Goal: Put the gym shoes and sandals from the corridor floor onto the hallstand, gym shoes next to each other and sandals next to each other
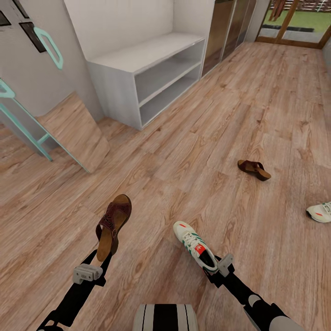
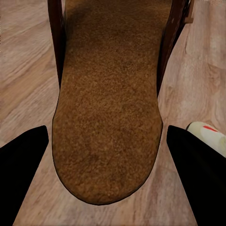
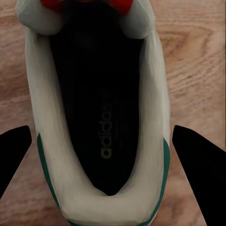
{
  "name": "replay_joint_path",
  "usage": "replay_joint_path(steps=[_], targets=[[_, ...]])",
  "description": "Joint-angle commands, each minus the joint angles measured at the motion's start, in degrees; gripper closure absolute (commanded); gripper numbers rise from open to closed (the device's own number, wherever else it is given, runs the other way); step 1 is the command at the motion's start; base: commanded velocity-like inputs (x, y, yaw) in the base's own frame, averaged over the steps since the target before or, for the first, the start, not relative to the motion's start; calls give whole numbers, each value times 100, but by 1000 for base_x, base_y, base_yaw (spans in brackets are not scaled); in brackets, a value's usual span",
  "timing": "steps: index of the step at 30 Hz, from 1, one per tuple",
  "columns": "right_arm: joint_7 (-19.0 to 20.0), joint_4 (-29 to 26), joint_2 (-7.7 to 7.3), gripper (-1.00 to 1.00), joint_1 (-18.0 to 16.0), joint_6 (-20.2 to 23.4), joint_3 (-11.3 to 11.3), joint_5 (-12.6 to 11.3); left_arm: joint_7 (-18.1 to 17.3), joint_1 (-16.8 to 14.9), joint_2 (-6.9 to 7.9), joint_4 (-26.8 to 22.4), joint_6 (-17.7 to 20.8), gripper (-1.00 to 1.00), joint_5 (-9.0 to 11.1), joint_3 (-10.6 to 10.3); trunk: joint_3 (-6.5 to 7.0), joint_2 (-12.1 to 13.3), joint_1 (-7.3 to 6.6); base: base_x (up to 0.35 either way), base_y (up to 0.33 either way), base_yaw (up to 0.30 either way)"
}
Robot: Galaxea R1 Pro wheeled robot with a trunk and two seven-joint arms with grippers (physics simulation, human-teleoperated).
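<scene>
Shoes ride heel-first: left gripper [image 1: 102, 263] clamps one sandal [image 1: 113, 225], right gripper [image 1: 212, 266] clamps one gym shoe [image 1: 195, 244]. Likely carrying toward the hallstand [image 1: 147, 69], upper left.

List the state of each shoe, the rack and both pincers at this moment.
Left pincer: shut on sandal, lifted.
Right pincer: shut on gym shoe, lifted.
Second sandal: on the floor, sole tilted.
Second gym shoe: on the floor, at picture's edge.
Hallstand: top and both shelves bare.
</scene>
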Motion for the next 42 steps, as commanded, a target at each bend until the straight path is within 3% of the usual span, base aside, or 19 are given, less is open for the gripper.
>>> replay_joint_path(steps=[1,20,42], targets=[[-3,1,0,100,0,0,1,1,-2,0,0,1,0,100,-2,2,9,0,0,0,0,0],[-3,2,1,100,0,-5,1,1,10,-8,41,156,5,100,2,71,177,0,0,-4,1,0],[-3,2,-2,100,9,-5,10,10,7,-9,29,162,8,100,7,69,372,0,0,-104,67,0]])
